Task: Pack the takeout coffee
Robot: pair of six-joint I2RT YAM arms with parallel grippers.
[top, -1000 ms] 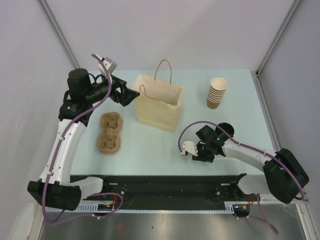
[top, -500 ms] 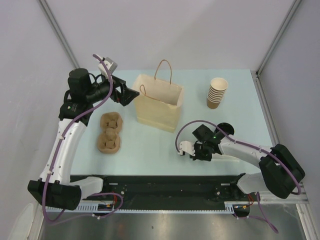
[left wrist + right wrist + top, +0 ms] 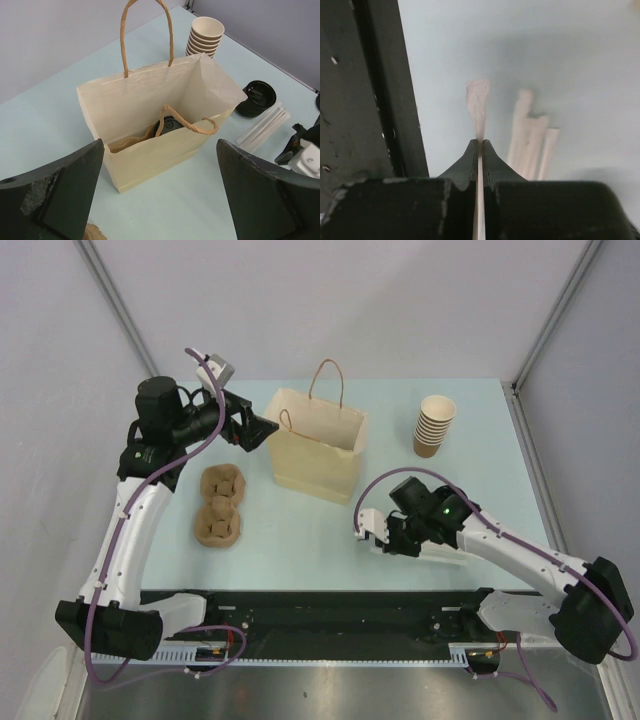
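**Takeout coffee (image 3: 167,125) bagged; straw follows**

Right end effector (image 3: 479,144), pinched tight on one wrapped straw (image 3: 478,105), has shifted left from the spare straws (image 3: 532,140) on the bench (image 3: 300,540). The left end effector (image 3: 258,430) gapes empty beside the paper bag (image 3: 145,95) holding the drink.

Left arm (image 3: 130,530) raised, left hand (image 3: 262,430) spread wide. Right arm (image 3: 510,550) reaches low; right hand (image 3: 479,142) clamped, apparently on a thin wrapper (image 3: 478,105).
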